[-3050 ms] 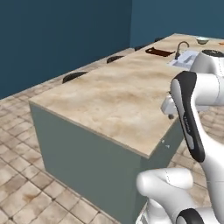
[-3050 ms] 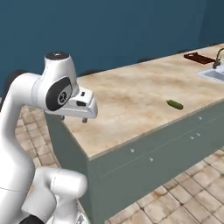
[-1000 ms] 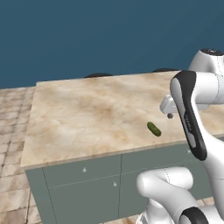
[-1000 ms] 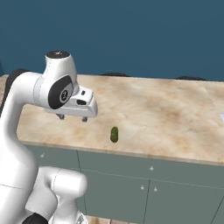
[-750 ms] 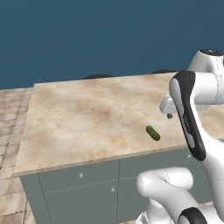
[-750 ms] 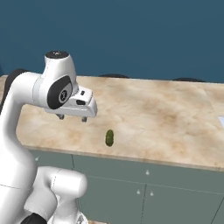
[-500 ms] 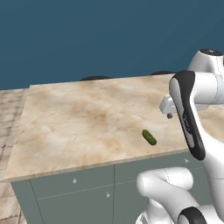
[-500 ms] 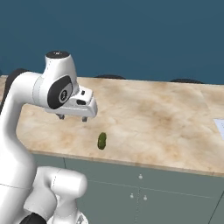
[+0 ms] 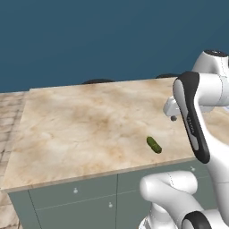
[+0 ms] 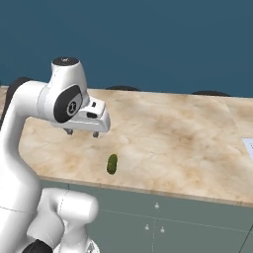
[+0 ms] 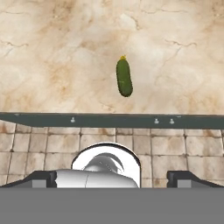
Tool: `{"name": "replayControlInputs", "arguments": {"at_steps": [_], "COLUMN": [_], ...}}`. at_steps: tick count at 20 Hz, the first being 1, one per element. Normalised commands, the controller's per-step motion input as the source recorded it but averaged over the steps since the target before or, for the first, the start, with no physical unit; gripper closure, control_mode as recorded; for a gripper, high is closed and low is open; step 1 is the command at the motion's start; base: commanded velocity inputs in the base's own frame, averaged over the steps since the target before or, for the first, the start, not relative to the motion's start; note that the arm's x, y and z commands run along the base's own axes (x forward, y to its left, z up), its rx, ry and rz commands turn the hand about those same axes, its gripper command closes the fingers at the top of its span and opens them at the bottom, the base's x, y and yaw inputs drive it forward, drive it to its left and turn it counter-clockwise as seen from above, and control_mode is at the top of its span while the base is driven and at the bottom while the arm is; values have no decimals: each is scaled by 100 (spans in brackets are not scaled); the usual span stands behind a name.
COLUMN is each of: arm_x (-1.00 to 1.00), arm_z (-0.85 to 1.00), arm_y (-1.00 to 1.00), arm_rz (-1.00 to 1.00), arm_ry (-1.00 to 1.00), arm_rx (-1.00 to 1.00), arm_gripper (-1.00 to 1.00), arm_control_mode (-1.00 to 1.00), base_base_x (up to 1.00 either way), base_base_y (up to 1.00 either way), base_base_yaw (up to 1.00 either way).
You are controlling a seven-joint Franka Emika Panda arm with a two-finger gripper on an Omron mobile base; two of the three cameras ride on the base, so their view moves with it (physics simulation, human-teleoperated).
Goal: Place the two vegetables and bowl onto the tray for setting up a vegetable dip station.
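Marbled beige worktop (image 9: 80, 129) stretches before a dark blue wall. From the left, bare stone, then the small green cucumber (image 9: 154, 144) lying near the front edge, apart from the tool (image 10: 82, 132), which hangs above, jaws wide, empty.

Small dark green cucumber piece (image 11: 124, 77) lying on a beige marbled counter (image 11: 52, 52) — lengthwise up-and-down in the frame, with a tiny yellowish tip at its upper end. Set a little above the counter's front edge, clear of it, nothing touching it. Brown veins running across the stone all around. Below the edge, a narrow dark grey cabinet front (image 11: 109, 120) with three small pale knobs. Lower still, a floor of square beige tiles (image 11: 35, 146). Two dark fingertips (image 11: 43, 177) low in the frame, one far left and one far right — jaws spread wide, nothing between them.
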Motion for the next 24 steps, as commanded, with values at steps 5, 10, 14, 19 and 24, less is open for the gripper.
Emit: {"name": "replayControlInputs", "arguments": {"at_steps": [5,10,14,19,24], "arm_x": [11,30,25,27,31], "arm_z": [-14,-51,-62,-59,-49], "arm_y": [0,0,0,0,0], "arm_rz": [0,0,0,0,0], "arm_ry": [0,0,0,0,0], "arm_rx": [0,0,-2,-2,0], "arm_gripper": [-100,-100,-100,-100,-100], "arm_control_mode": [-100,-100,-100,-100,-100], "base_base_x": [15,0,0,0,0], "base_base_y": [0,0,0,0,0], "base_base_yaw": [0,0,0,0,0]}}
